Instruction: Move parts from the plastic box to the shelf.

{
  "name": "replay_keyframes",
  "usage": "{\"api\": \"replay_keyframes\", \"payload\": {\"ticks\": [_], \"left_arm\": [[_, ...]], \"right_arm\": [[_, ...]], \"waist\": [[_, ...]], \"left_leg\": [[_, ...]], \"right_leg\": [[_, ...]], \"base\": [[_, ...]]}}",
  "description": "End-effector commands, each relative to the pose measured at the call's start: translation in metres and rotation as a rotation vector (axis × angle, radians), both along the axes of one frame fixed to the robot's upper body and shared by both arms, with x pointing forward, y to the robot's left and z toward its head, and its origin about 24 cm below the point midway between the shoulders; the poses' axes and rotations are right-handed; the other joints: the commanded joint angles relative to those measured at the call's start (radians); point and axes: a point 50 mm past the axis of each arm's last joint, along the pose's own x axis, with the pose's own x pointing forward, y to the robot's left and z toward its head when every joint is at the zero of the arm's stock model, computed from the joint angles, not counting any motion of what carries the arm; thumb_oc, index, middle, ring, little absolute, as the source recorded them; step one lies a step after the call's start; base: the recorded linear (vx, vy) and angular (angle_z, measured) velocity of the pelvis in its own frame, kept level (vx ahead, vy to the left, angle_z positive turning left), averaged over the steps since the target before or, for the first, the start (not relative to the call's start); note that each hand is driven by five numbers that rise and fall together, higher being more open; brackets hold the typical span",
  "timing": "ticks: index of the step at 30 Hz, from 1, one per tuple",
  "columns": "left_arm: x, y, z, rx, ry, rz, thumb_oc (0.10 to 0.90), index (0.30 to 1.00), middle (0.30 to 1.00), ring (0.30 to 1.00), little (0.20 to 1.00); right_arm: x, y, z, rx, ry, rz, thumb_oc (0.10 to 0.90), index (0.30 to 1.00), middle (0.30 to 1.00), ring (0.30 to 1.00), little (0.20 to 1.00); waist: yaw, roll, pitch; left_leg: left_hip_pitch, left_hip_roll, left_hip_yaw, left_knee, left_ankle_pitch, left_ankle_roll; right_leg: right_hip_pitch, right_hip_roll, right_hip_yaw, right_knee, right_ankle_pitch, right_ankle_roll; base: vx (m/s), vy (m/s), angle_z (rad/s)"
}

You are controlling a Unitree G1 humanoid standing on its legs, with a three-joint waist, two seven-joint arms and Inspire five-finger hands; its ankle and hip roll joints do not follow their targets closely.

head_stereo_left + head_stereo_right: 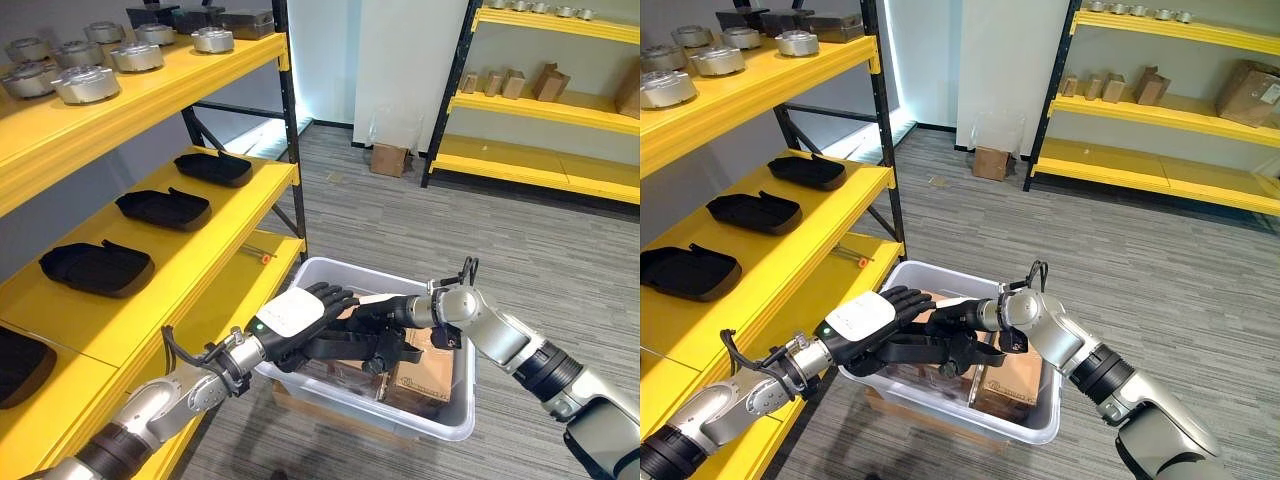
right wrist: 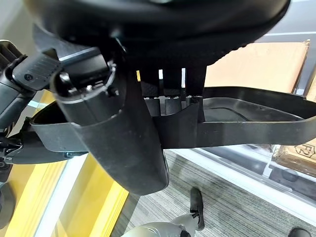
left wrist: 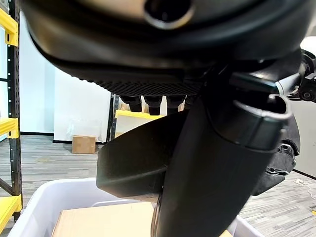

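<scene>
Right hand [image 1: 392, 310] grips shallow black moulded tray [image 1: 925, 350] over plastic box [image 1: 440, 415].

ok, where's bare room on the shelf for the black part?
The black part is held by the right hand over the plastic box. On the middle shelf, four black trays sit in a row with yellow gaps between them. The lower shelf beside the box is mostly bare. The top shelf is crowded with metal discs.

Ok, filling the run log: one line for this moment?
phase: lifting | black tray: over plastic box | left hand: open | right hand: gripping tray | shelf: four trays
</scene>
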Motion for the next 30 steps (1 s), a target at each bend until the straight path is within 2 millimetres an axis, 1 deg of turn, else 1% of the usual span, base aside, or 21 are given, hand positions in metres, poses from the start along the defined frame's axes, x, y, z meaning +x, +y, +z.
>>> {"api": "replay_keyframes", "payload": {"ticks": [1, 8, 9, 10, 13, 17, 22, 25, 30], "left_arm": [[0.019, -0.025, 0.035, -0.203, -0.107, -0.064, 0.9, 1.0, 1.0, 1.0, 1.0], [0.018, -0.029, 0.036, -0.236, -0.095, -0.071, 0.9, 1.0, 1.0, 1.0, 1.0], [0.017, -0.03, 0.036, -0.244, -0.103, -0.08, 0.873, 0.962, 0.962, 0.962, 0.962], [0.018, -0.03, 0.036, -0.27, -0.103, -0.062, 0.4, 0.3, 0.3, 0.3, 0.3], [0.02, -0.03, 0.036, -0.283, -0.08, -0.036, 0.4, 0.3, 0.3, 0.3, 0.3], [0.021, -0.028, 0.034, -0.271, -0.1, -0.01, 0.4, 0.3, 0.3, 0.3, 0.3], [0.016, -0.031, 0.036, -0.22, -0.173, -0.076, 0.4, 0.3, 0.3, 0.3, 0.3], [0.018, -0.032, 0.042, -0.222, -0.189, -0.084, 0.4, 0.3, 0.3, 0.3, 0.3], [0.019, -0.033, 0.049, -0.273, -0.186, -0.084, 0.4, 0.3, 0.3, 0.3, 0.3]], "right_arm": [[0.012, 0.034, 0.078, 0.127, -0.298, 0.172, 0.4, 0.3, 0.3, 0.3, 0.3], [0.01, 0.033, 0.079, 0.14, -0.305, 0.19, 0.4, 0.3, 0.3, 0.3, 0.3], [0.01, 0.033, 0.079, 0.141, -0.305, 0.193, 0.4, 0.3, 0.3, 0.3, 0.3], [0.01, 0.033, 0.079, 0.143, -0.308, 0.195, 0.4, 0.3, 0.3, 0.3, 0.3], [0.01, 0.032, 0.078, 0.149, -0.313, 0.19, 0.4, 0.3, 0.3, 0.3, 0.3], [0.01, 0.032, 0.078, 0.155, -0.313, 0.179, 0.4, 0.3, 0.3, 0.3, 0.3], [0.013, 0.027, 0.077, 0.144, -0.317, 0.159, 0.4, 0.3, 0.3, 0.3, 0.3], [0.013, 0.025, 0.077, 0.143, -0.314, 0.156, 0.4, 0.3, 0.3, 0.3, 0.3], [0.014, 0.025, 0.079, 0.149, -0.318, 0.148, 0.4, 0.3, 0.3, 0.3, 0.3]], "waist": [[0.005, -0.013, -0.045], [0.002, -0.015, -0.045], [0.001, -0.016, -0.045], [0.001, -0.016, -0.045], [0.003, -0.017, -0.043], [0.004, -0.02, -0.042], [0.004, -0.022, -0.043], [0.0, -0.021, -0.045], [0.001, -0.019, -0.041]], "left_leg": [[0.026, 0.075, -0.027, -0.006, -0.043, -0.038], [0.025, 0.076, -0.023, -0.006, -0.043, -0.04], [0.024, 0.076, -0.022, -0.006, -0.043, -0.04], [0.024, 0.077, -0.022, -0.006, -0.042, -0.041], [0.023, 0.077, -0.023, -0.005, -0.042, -0.04], [0.024, 0.076, -0.024, -0.005, -0.043, -0.039], [0.024, 0.077, -0.023, -0.004, -0.044, -0.04], [0.026, 0.076, -0.021, -0.004, -0.045, -0.038], [0.026, 0.076, -0.021, -0.003, -0.045, -0.037]], "right_leg": [[-0.027, -0.056, -0.11, 0.13, -0.077, 0.011], [-0.027, -0.055, -0.111, 0.129, -0.078, 0.012], [-0.028, -0.055, -0.111, 0.129, -0.078, 0.012], [-0.029, -0.054, -0.111, 0.13, -0.078, 0.011], [-0.03, -0.054, -0.111, 0.133, -0.078, 0.011], [-0.029, -0.054, -0.113, 0.133, -0.079, 0.01], [-0.03, -0.054, -0.115, 0.132, -0.078, 0.011], [-0.029, -0.055, -0.113, 0.131, -0.078, 0.012], [-0.028, -0.056, -0.114, 0.132, -0.078, 0.011]], "base": [[0.0, 0.0, 0.0], [0.0, 0.0, 0.0], [0.0, 0.0, 0.0], [0.0, 0.0, 0.0], [0.0, 0.0, 0.0], [0.0, 0.0, 0.0], [0.0, 0.0, 0.0], [0.0, 0.0, 0.0], [0.0, 0.0, 0.0]]}}
